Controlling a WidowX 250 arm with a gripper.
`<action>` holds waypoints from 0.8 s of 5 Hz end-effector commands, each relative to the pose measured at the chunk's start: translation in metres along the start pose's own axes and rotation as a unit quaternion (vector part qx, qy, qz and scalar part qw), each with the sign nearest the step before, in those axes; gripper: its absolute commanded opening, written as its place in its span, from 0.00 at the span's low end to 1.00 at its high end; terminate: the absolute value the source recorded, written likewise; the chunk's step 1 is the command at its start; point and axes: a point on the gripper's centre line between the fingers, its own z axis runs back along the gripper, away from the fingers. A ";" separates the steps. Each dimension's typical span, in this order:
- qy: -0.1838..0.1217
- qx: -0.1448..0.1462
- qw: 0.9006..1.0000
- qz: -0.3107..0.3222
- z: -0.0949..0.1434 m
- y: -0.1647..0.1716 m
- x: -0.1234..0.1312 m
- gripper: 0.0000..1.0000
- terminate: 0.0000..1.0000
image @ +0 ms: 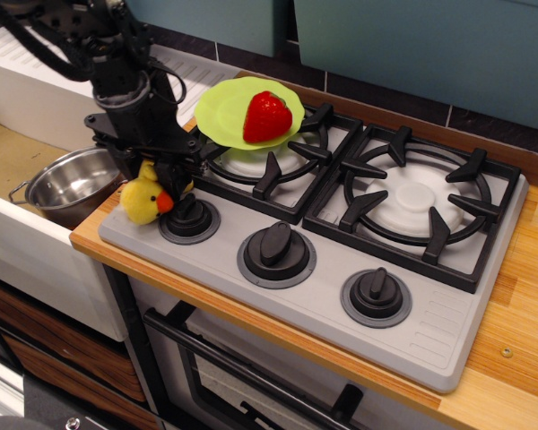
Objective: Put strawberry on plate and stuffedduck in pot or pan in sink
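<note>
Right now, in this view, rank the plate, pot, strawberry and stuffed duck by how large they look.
1. Plate, widest.
2. Pot, slightly smaller, though the counter edge and arm partly hide it.
3-4. Strawberry and stuffed duck: about alike, and the gripper covers part of the duck.

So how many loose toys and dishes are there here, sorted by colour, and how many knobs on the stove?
Red: 1, the strawberry
Green: 1, the plate under it
Yellow: 1, the stuffed duck in the gripper
Silver: 1, the pot in the sink
Black stove knobs: 3, left, middle, right
Total: 7
</note>
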 end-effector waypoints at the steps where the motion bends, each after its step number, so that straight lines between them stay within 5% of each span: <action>1: -0.005 0.023 1.000 -0.020 0.042 0.011 0.022 0.00 0.00; 2: 0.006 0.034 0.999 -0.037 0.063 0.028 0.033 0.00 0.00; 4: 0.008 0.024 0.998 -0.062 0.061 0.062 0.055 0.00 0.00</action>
